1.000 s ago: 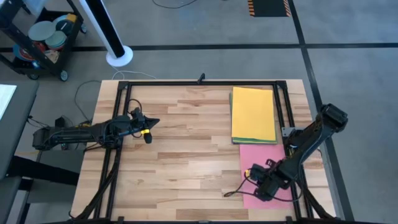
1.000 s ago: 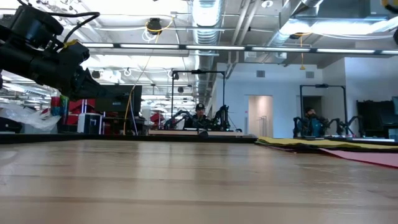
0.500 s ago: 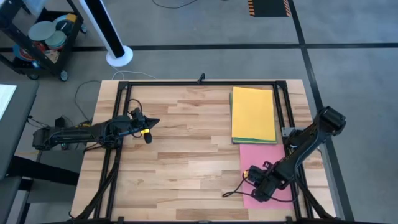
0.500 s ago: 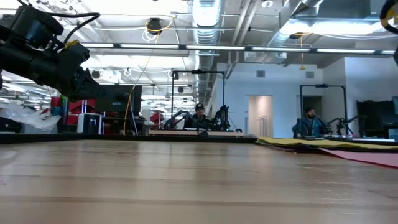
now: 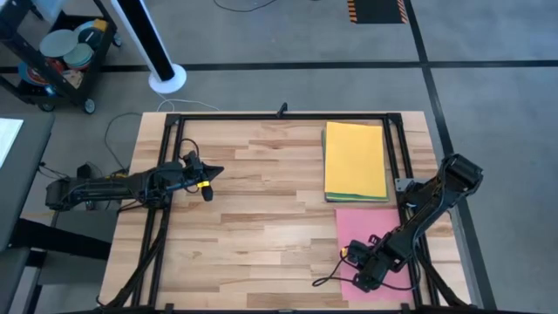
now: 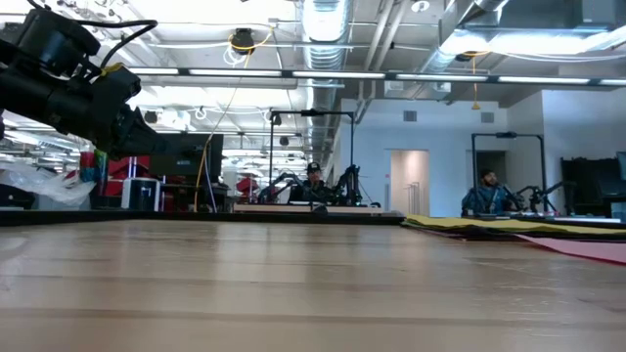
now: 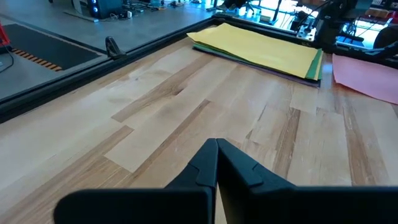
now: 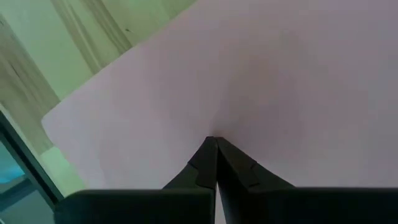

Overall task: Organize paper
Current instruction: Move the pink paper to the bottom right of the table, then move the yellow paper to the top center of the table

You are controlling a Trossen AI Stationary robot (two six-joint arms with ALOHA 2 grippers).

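Note:
A single pink sheet of paper lies flat near the table's right near corner; it also shows in the low view. Beyond it lies a stack of paper with a yellow sheet on top and a green edge beneath. My right gripper points down, shut, over the near part of the pink sheet. My left gripper hovers shut above bare wood at the table's left, holding nothing. My right gripper's shut fingertips come from above, pointing down, at the pink sheet's flat face near its near end. I cannot tell whether they touch the sheet. It lies flat on the table.
A black metal frame runs round the tabletop, with rails beside the stack and the pink sheet. Bare wood spreads between the two arms. A cable trails from the right gripper. People sit in the room beyond the far edge.
My right gripper has moved down and a little toward the table's near edge over the pink sheet, staying shut. The pink sheet has slid a little toward the near edge; the stack has not moved.

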